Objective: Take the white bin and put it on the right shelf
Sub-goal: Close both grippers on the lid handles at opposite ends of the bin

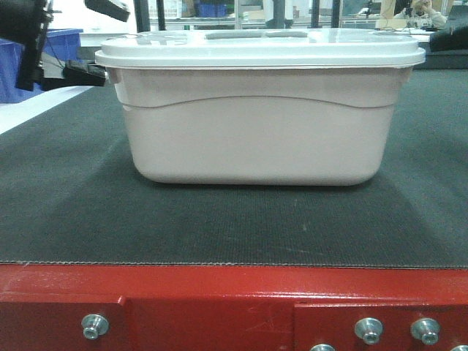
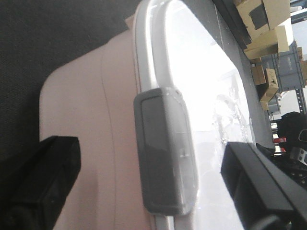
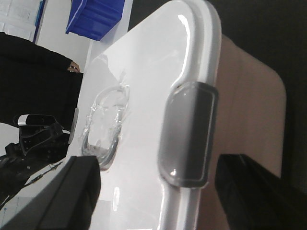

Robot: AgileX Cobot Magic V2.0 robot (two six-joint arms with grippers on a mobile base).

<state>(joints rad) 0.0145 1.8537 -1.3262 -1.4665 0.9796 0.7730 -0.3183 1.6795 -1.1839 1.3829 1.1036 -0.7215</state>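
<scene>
Left gripper (image 2: 148, 165): spread wide and holding nothing. It straddles the rim at the bin's left end.
Left fingers: one finger (image 2: 43, 182) is down beside the pinkish wall and the other (image 2: 259, 184) is over the lid. The pictures do not show whether either pad touches.
Right gripper (image 3: 156, 167): also spread and holding nothing. It is set the same way at the opposite end.
Right fingers: one finger (image 3: 62, 191) is above the lid and the other (image 3: 259, 191) is outside the wall.
Left clip (image 2: 163, 148): a grey latch folded over the lid edge, lying between the left fingers.
Right clip (image 3: 188, 134): its twin, lying between the right fingers.
Lid (image 1: 256, 47): whiter than the tub. It sits flat, with a recessed handle in the middle.
White bin (image 1: 256, 139): it stands upright on the dark mat (image 1: 73, 212), near the front edge and roughly centred in the front view.
Table: a red frame (image 1: 219, 292) with bolts runs below the mat.
Background: blue crates (image 3: 96, 17) stand well behind the bin.
Right shelf: in view in the left wrist picture.
Step in hand: this is likely the pre-grasp. Both arms are placed at the bin's ends and neither has closed yet.
Next move: both grippers probably need to close on the rim at the clips together. The lift should then be level so the bin does not tip.
Caution: whether the clips are locked cannot be told, so a grip taken on the lid alone might pull it off.
</scene>
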